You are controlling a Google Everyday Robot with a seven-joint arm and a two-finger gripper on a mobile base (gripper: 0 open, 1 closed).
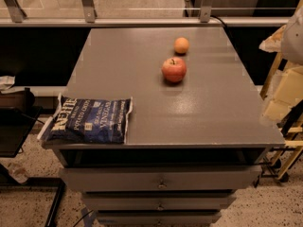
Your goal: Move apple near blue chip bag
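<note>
Surface: flat grey tabletop (pixel 142 79), matte with a soft sheen, on top of a cabinet with stacked drawers (pixel 161 178) with small knobs.
Room: speckled pale floor (pixel 270 207) below; metal rail (pixel 142 21) with upright posts beyond the far edge; dark shelf (pixel 14 126) to the left; yellowish wooden frame (pixel 271 77) to the right.
Apple (pixel 173 69): red with paler patches, resting on the table right of centre, in the far half; stem end up, short dark stem tipped slightly toward the far edge.
Orange fruit (pixel 181 45): smaller, plain orange, just behind the apple and apart from it.
Blue chip bag (pixel 90 119): lying flat at the near left corner, long axis left to right along the front edge; white lettering sideways from this view; left end hanging a little past the table's side.
Apple to bag: well apart, on a diagonal across bare tabletop.
Gripper (pixel 283 94): pale blurred shape off the table's right edge, beside the far right part, below the white arm (pixel 296 37); touching neither apple nor bag.
Gripper's grip: impossible to make out.
</note>
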